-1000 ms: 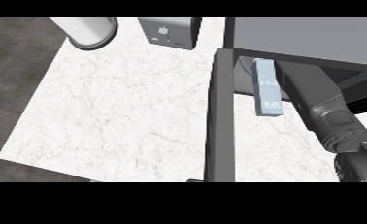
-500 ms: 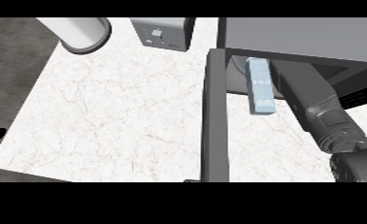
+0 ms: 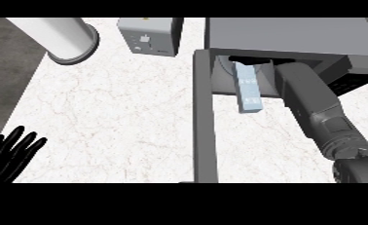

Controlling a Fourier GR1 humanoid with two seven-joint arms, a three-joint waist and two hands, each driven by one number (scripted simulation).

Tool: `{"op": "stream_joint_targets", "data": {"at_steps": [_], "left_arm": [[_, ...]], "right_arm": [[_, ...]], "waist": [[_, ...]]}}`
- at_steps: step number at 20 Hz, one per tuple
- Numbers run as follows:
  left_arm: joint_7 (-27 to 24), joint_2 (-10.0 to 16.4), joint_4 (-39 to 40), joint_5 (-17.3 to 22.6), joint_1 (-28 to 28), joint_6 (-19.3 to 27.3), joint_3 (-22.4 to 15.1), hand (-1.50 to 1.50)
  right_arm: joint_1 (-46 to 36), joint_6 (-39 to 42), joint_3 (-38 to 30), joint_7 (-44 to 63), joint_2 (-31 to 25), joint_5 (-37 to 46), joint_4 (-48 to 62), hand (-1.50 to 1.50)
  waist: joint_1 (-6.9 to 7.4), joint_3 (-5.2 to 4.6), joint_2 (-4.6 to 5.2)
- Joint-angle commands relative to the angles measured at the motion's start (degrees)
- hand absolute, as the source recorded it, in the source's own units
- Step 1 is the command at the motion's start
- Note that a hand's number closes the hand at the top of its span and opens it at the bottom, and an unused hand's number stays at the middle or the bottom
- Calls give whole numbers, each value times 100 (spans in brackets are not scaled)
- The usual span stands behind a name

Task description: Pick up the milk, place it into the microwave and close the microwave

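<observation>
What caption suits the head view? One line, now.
Right forearm reaches into the open microwave, milk at its opening; left hand rests open at lower left.

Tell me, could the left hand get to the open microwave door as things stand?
Probably yes. The left hand rests open at the view's lower left edge, and only bare counter lies between it and the open microwave door.

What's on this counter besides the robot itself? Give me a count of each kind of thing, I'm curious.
Microwave, door open: 1
Milk carton, light blue, lying partly inside the microwave: 1
White cylinder: 1
Grey box with a small label: 1
Total: 4
</observation>
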Motion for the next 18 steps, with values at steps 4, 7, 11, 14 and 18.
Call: {"op": "stream_joint_targets", "data": {"at_steps": [4, 7, 11, 14, 18], "left_arm": [[-114, -352, 368, -805, -99, -693, -550, -150], [-236, -458, 401, -1180, -10, -919, -701, -150], [-642, -466, 674, -1709, -78, -850, -829, -150], [-853, -469, 586, -2322, -183, -427, -1325, -150], [-1211, -471, 871, -2740, -311, -197, -1590, 150]], "right_arm": [[678, 1179, -286, -765, 377, -395, -193, -150], [817, 1614, -274, -681, 517, -477, -272, -150], [1371, 1842, -180, -815, 793, -560, -554, -150], [1780, 2011, -5, -901, 933, -527, -845, -150], [2621, 1605, 298, -1214, 1139, -272, -1039, -150]], "waist": [[-232, -38, -144], [-288, -43, -195], [-441, -53, -267], [-469, -52, -276], [-645, -64, -333]]}}
